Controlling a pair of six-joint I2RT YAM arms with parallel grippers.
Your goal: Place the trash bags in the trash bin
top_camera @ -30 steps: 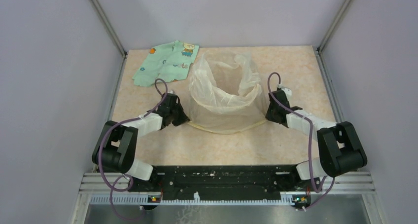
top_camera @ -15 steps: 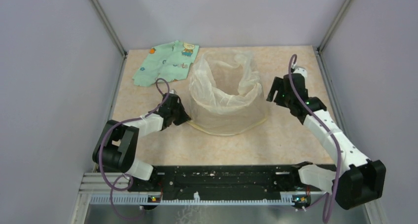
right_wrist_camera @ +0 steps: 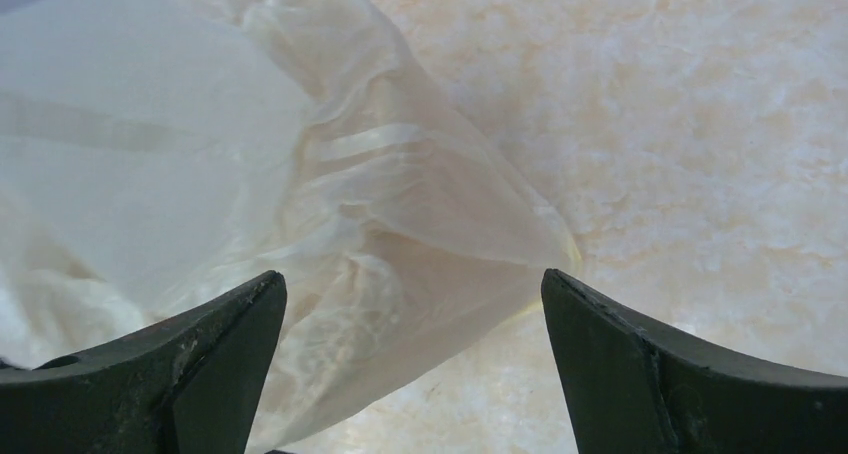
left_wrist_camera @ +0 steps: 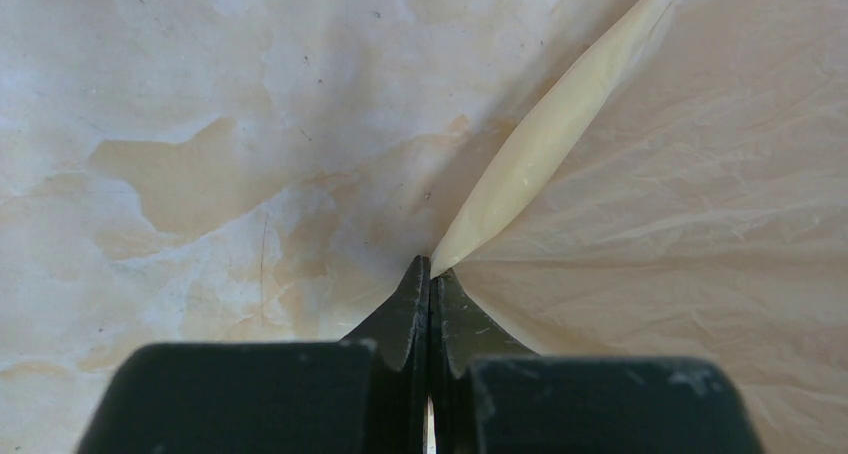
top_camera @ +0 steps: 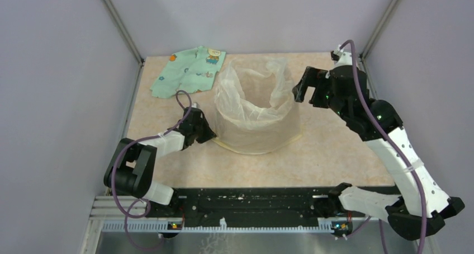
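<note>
The trash bag (top_camera: 254, 106), thin, crinkly and cream, stands upright in the middle of the table with its mouth open upward and its rolled hem spread on the tabletop. My left gripper (top_camera: 211, 136) is low at the bag's left base, shut on the hem; in the left wrist view the rolled hem (left_wrist_camera: 540, 149) runs taut into the closed tips of the left gripper (left_wrist_camera: 430, 266). My right gripper (top_camera: 300, 92) hangs open beside the bag's upper right edge, holding nothing; in its wrist view the right gripper (right_wrist_camera: 415, 284) looks down on the bag (right_wrist_camera: 250, 174). The trash bin is hidden or out of view.
A mint-green patterned cloth (top_camera: 190, 69) lies flat at the back left of the table. Grey walls with metal corner posts (top_camera: 120, 24) close in the table on three sides. The right arm (top_camera: 402, 147) reaches high over the table's right side.
My right gripper opened, let go of the bag's lower right side, and rose up and toward the back. The left gripper stayed shut at the hem.
</note>
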